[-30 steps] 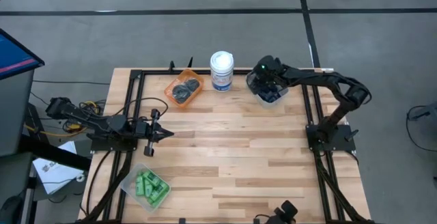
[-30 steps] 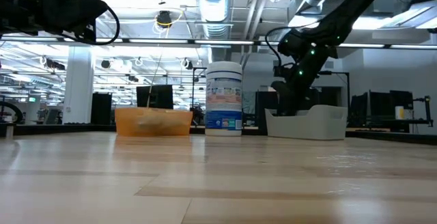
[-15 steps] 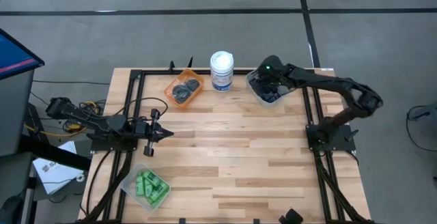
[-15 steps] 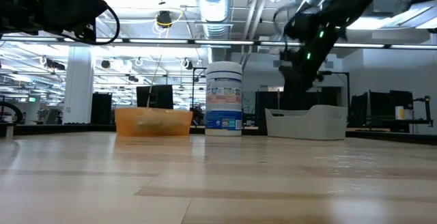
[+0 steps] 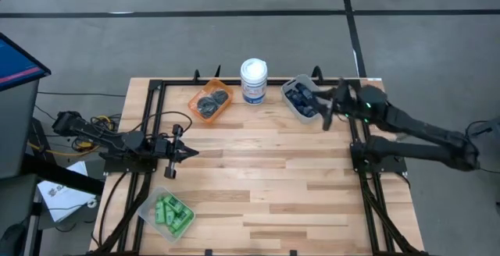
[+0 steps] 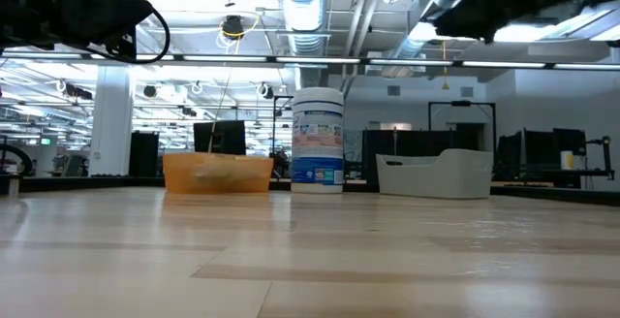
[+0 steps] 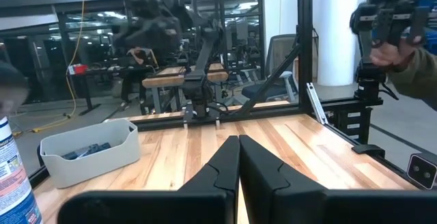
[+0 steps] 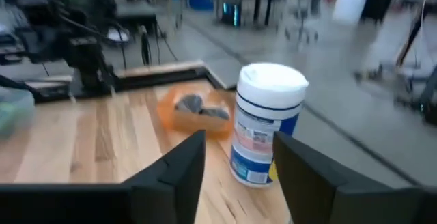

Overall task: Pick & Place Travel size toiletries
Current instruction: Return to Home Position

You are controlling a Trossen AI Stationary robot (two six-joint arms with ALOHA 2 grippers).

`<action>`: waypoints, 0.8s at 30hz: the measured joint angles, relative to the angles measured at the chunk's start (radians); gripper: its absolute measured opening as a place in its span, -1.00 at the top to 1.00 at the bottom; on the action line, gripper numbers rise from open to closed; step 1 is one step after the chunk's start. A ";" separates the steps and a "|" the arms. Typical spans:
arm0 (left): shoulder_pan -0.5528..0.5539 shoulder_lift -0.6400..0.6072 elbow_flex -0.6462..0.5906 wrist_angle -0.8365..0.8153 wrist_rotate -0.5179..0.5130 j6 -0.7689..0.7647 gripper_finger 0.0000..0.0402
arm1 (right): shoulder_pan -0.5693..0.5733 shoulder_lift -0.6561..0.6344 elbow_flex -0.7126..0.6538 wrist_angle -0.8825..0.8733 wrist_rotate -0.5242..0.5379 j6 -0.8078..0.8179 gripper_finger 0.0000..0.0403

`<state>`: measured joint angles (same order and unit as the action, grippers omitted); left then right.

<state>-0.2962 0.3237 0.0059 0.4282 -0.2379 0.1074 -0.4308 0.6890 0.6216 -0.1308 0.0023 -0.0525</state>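
The travel size toiletries lie in three bins: dark navy tubes in the grey bin (image 5: 300,100) at the far right, dark grey pots in the orange bin (image 5: 210,103) at the far middle, green bottles in the clear bin (image 5: 168,213) at the near left. My right gripper (image 8: 239,143) hangs open just right of the grey bin (image 7: 89,157), above the table, and points nearly level toward the left. Nothing shows between its fingers. My left gripper (image 5: 184,153) waits shut at the table's left side, its fingers (image 7: 239,149) together.
A white tub with a blue label (image 5: 253,80) stands between the orange bin and the grey bin at the far edge. Black frame rails (image 5: 153,123) run along both sides of the table. The wooden middle of the table (image 5: 258,178) is bare. A person's hand (image 7: 399,53) shows beyond the table.
My right gripper has come up out of the grey bin and drawn back toward the table's right edge, tipping from pointing down to nearly level. The bins and the tub have stayed where they were.
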 joint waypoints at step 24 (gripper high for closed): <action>0.000 0.000 0.000 0.001 0.000 0.000 1.00 | 0.039 -0.684 -0.614 0.144 -0.003 0.002 0.97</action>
<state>-0.2962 0.3237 0.0059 0.4291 -0.2381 0.1076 -0.3920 0.0048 0.0080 0.0135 -0.0002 -0.0506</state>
